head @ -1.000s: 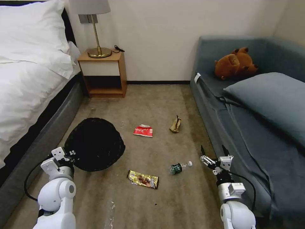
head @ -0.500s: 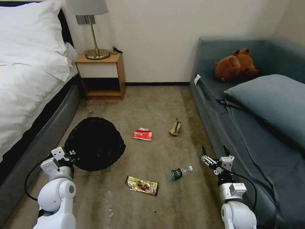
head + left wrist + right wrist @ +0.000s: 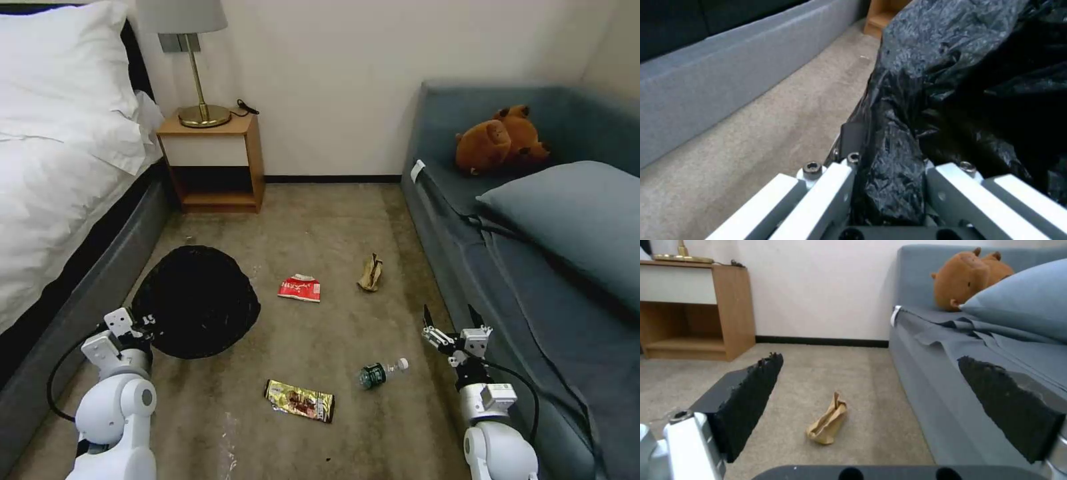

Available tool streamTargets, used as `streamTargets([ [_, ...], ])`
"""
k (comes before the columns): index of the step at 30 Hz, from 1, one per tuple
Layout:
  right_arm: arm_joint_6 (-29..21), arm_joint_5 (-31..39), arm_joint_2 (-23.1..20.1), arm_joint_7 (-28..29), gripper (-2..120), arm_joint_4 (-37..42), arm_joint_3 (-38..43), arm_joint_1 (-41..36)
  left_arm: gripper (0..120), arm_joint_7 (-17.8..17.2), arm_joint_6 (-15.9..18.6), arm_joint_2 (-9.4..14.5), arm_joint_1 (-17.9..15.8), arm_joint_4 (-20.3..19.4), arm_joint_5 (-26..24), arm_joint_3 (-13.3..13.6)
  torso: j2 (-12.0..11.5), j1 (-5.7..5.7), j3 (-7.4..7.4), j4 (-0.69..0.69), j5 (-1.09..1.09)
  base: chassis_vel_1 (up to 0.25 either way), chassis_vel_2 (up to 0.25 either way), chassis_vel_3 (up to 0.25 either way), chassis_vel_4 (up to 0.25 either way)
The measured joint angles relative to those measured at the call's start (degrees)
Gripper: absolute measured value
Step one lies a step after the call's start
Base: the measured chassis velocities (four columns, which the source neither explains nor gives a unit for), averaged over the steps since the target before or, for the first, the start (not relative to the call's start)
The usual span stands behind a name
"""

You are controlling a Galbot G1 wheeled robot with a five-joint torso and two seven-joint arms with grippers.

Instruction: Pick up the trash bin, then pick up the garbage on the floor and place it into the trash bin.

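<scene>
So the bin [image 3: 195, 301] is the thing to orient by here. It sits low over the carpet [image 3: 320, 220], between the bed [image 3: 60, 200] and the litter, and from the head camera you mostly just see the crinkled black bag covering the top. The left gripper [image 3: 137, 325] is right at the bin's near edge on the bed side, and the left wrist camera shows its fingers [image 3: 852, 135] pinched on a fold of the bag at the rim [image 3: 889, 180], one on each side of the plastic. Can't say from these shots whether the bin is off the floor or standing on it.

All the garbage is on the carpet, on the sofa side of the bin. The red packet [image 3: 300, 288] is closest, just beside the bin. The tan scrap [image 3: 371, 273] is further out the same way, closer to the sofa [image 3: 533, 267]. The bottle [image 3: 381, 372] lies on its side nearer the robot than the bin, well apart from it. The wrapper [image 3: 300, 401] lies flat, nearer the robot still, between the bottle and the bin's near edge.

The right gripper [image 3: 455, 325] is way across from the bin, near the sofa's front edge and just beyond the bottle. Its fingers are spread wide and gripping nothing. In the right wrist camera the tan scrap [image 3: 827, 420] sits on the floor ahead, framed between the two black pads [image 3: 751, 400].
</scene>
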Motion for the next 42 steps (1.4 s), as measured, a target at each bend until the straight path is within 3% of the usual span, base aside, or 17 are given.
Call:
streamTargets([
  [14, 1.85, -0.21, 0.0, -0.01, 100, -0.85, -0.06, 0.44, 2, -0.08, 0.12, 0.0, -1.45, -0.03, 0.27, 0.4, 0.0, 0.0, 0.0, -0.01, 0.0, -0.063, 0.059, 0.055, -0.058],
  [17, 5.34, -1.48, -0.01, -1.53, 100, -1.66, 0.22, 0.75, 2, -0.11, 0.11, -0.05, -1.48, 0.23, 0.55, 0.42, 0.0, 0.0, 0.0, -0.01, 0.0, -0.02, 0.015, 0.017, -0.011],
  [19, 11.38, -3.07, -0.01, -1.75, 100, -3.38, 0.16, 1.61, 2, -0.09, 0.08, -0.07, -1.4, 0.38, 0.7, 0.42, 0.0, 0.0, 0.0, 0.0, 0.01, 0.0, 0.0, 0.0, 0.0],
  [21, 11.38, -3.07, -0.01, -1.75, 100, -3.38, 0.16, 1.61, 2, -0.09, 0.08, -0.07, -1.4, 0.38, 0.7, 0.42, 0.0, 0.0, 0.0, 0.0, 0.01, 0.0, 0.0, 0.0, 0.0],
  [23, 16.02, -3.73, -0.01, -1.57, 100, -4.41, -0.22, 2.49, 2, -0.09, 0.07, -0.09, -1.26, 0.39, 0.76, 0.37, 0.0, 0.0, 0.0, 0.0, 0.0, 0.0, 0.0, 0.0, 0.0],
  [29, 17.56, -6.85, -1.22, -0.54, 100, -4.39, -1.19, 3.34, 2, -0.07, 0.06, -0.14, -1.15, -0.05, 0.9, 0.37, 0.0, 0.0, 0.0, 0.0, 0.0, 0.0, 0.0, 0.0, 0.0],
  [36, 17.18, -5.23, -7.37, -6.73, 100, -5.24, -3.44, 5.62, 2, 0.57, 0.03, -0.34, -0.37, -1.75, 2.41, 0.7, 0.0, 0.0, 0.0, -0.01, 0.01, 0.0, 0.0, 0.0, 0.0],
  [37, 15.13, -4.05, -10.55, -8.99, 100, -5.42, -5.63, 6.21, 2, 0.57, -0.01, -0.42, 0.16, -2.66, 2.7, 0.9, 0.0, 0.0, 0.0, 0.0, 0.0, 0.0, 0.0, 0.0, 0.0],
  [42, 10.91, -0.76, -15.75, -13.12, 100, -7.52, -10.6, 8.65, 2, 0.48, 0.07, -0.7, 0.68, -5.05, 3.08, 1.15, 0.0, 0.0, 0.0, 0.0, 0.02, 0.0, 0.0, 0.0, 0.0],
])
